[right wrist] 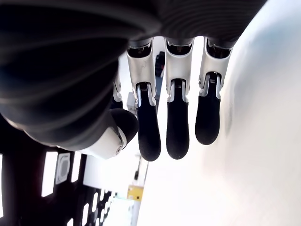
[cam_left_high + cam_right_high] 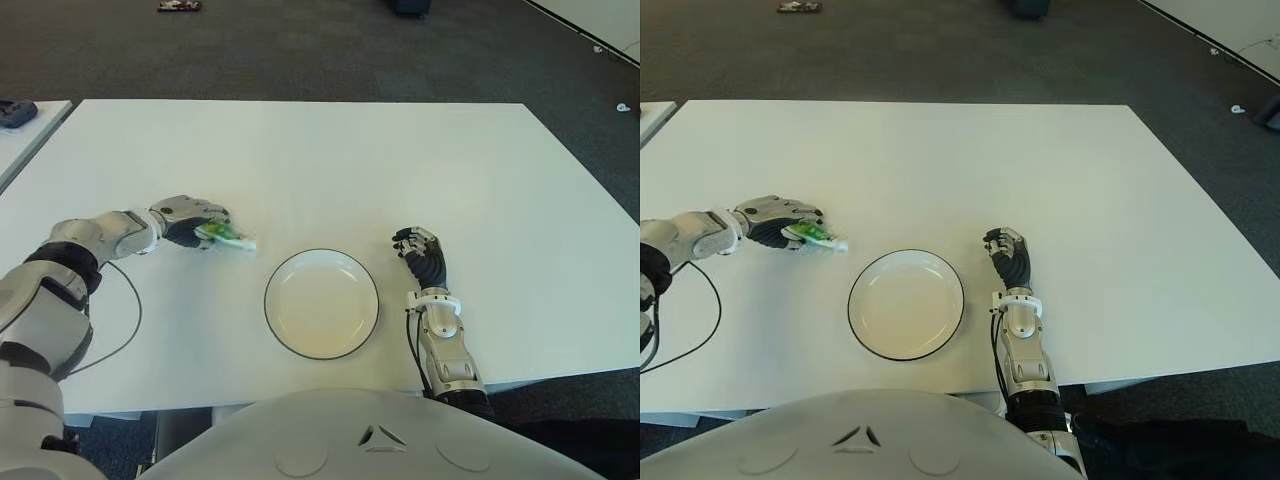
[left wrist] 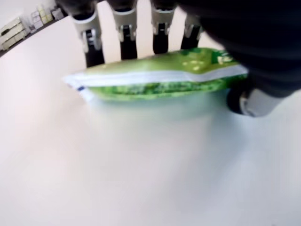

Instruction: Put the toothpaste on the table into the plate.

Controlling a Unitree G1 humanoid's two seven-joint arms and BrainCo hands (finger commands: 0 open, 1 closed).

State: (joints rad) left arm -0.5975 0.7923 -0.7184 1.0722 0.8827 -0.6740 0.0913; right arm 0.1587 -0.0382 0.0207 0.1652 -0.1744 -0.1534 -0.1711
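Observation:
A green and white toothpaste tube is at the left of the white table, and my left hand is closing on it. In the left wrist view the tube lies sideways just over the tabletop, with several fingers behind it and the thumb at one end. An empty white plate with a dark rim stands near the front edge, to the right of that hand. My right hand lies idle to the right of the plate, fingers relaxed and holding nothing.
A black cable loops over the table beside my left arm. A second table with a dark object on it adjoins at the far left. Dark carpet surrounds the tables.

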